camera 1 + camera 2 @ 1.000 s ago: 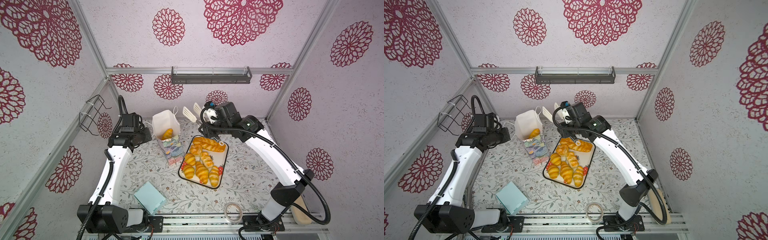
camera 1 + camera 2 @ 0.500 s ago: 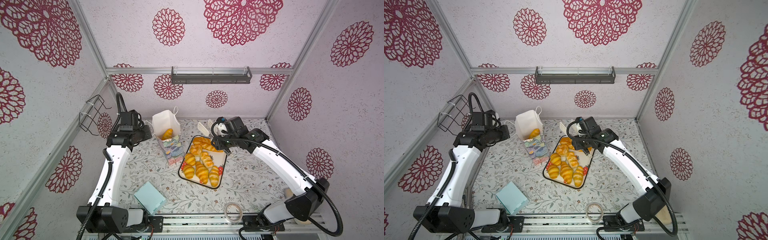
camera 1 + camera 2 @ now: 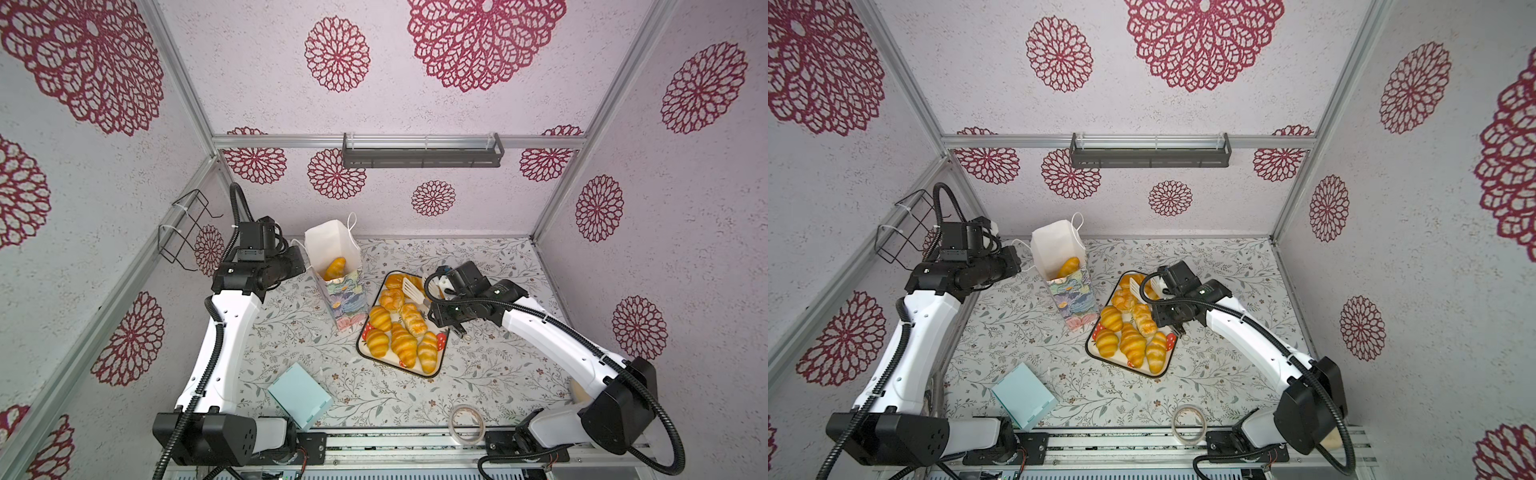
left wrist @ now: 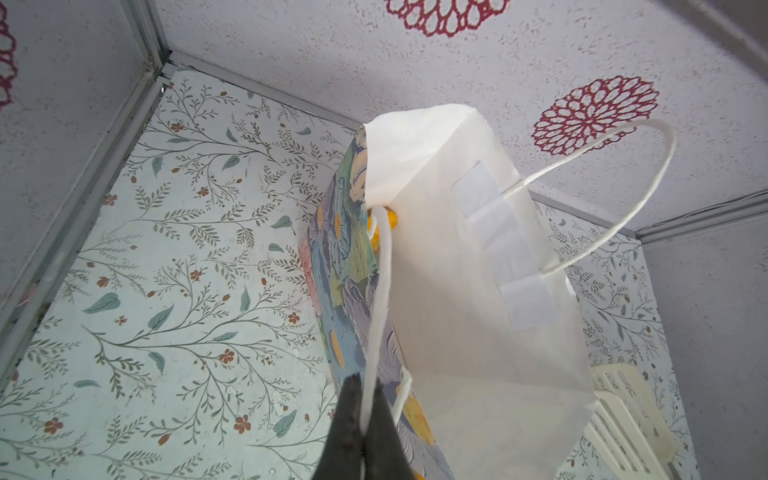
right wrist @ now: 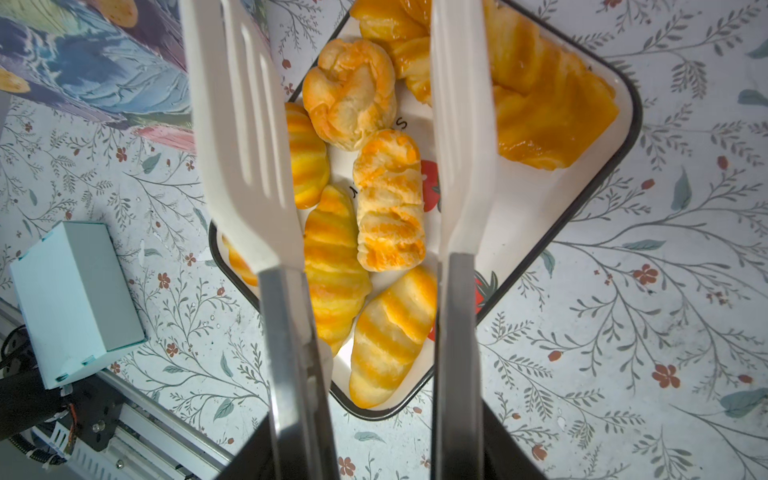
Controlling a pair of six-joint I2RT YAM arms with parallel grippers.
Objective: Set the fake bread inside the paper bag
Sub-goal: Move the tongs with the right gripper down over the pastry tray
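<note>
Mid-task: left hand [image 4: 363, 440] pinched shut on the cord handle [image 4: 380, 291] of the paper bag [image 3: 328, 245], right hand [image 3: 444, 286] clamped on tongs [image 5: 245, 137] spread over the tray [image 5: 536, 208] of bread [image 5: 388, 203] (one roll [image 3: 335, 268] already bagged); next, lower the tongs astride a roll and squeeze.

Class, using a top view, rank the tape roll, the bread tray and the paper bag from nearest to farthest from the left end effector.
1. paper bag, beside the left end effector, back left.
2. tray, centre.
3. tape roll, front right.

the tongs [image 3: 411, 289] have swung from beside the paper bag [image 3: 328, 249] to above the tray [image 3: 441, 353].
</note>
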